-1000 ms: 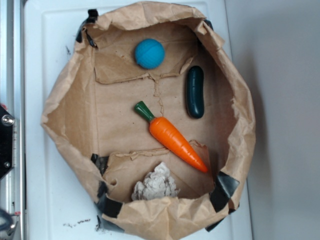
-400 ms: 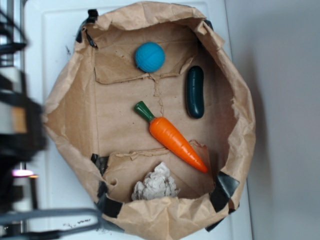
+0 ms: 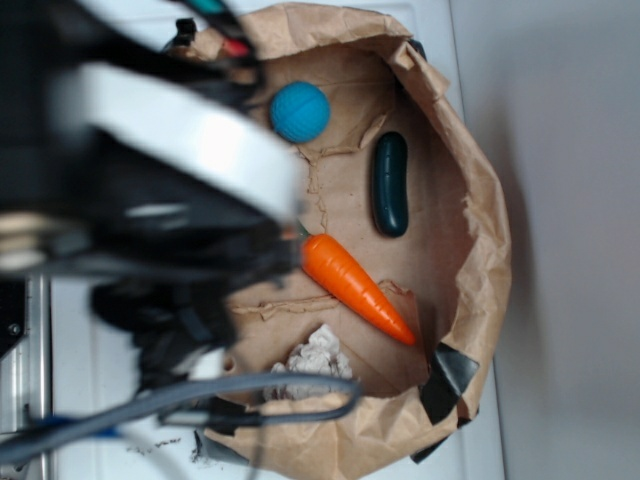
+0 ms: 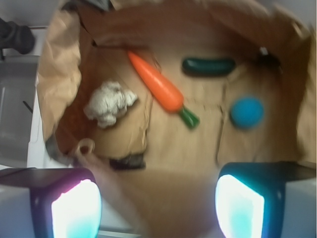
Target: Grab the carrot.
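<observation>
Approach step, judged: gripper point(image 4: 157, 208) above the open brown paper bag point(image 3: 480, 200), nothing held, carrot point(image 4: 157, 87) untouched. Jaws spread wide in the wrist view, one fingertip point(image 4: 74, 210) at lower left and the other at lower right, bare bag floor showing between them. Carrot lying flat on the bag floor near the middle, diagonal, pointed tip toward the bag wall, crumpled white paper wad point(image 4: 109, 104) off to one side, green stem toward the blue ball point(image 4: 246, 113). Dark green pickle toy point(image 4: 208, 66) just beyond the carrot, apart from it, lying along the far fold. In the wrist view, carrot ahead of the fingertips and roughly centred between them, well clear of both; no contact. In the exterior view, arm blurred and covering the left half of the bag, stem end of the carrot hidden behind it, orange body and tip visible. Height of the gripper over the carrot not readable from either view. Next move, judged: advance and lower over the thick part of the body, wrist turned so the jaws close across the carrot's width, not along its length. Watch points: glossy tapered body likely to slip toward the tip; bag wall and wad near the tip end.
</observation>
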`<state>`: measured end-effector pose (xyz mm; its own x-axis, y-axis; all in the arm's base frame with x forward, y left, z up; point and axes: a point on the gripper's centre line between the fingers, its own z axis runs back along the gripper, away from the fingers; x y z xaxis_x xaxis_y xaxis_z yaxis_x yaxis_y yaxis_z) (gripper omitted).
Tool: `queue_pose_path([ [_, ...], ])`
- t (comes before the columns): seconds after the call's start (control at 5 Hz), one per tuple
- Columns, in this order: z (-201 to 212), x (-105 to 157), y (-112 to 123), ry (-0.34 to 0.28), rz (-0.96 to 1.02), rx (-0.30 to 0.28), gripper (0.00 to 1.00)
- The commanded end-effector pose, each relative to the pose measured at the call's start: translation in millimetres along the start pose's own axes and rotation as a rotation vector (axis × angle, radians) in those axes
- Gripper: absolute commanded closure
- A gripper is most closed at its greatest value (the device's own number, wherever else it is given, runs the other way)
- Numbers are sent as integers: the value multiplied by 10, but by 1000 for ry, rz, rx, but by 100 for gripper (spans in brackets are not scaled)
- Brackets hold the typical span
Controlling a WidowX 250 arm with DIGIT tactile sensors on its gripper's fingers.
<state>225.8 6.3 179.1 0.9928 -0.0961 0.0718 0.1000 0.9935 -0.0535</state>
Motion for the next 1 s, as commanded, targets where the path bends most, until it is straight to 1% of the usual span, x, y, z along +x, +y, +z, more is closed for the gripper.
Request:
queue_pose_path([
  [0.0, 144, 86, 26, -57, 2, 8, 0],
  [0.2, 144, 86, 26, -57, 2, 8, 0],
  [0.4, -38, -26, 131, -22, -41, 16, 0],
  [0.6, -279, 41, 167, -23, -63, 55, 0],
  [0.8, -546, 212, 158, -61, -161, 12, 0],
])
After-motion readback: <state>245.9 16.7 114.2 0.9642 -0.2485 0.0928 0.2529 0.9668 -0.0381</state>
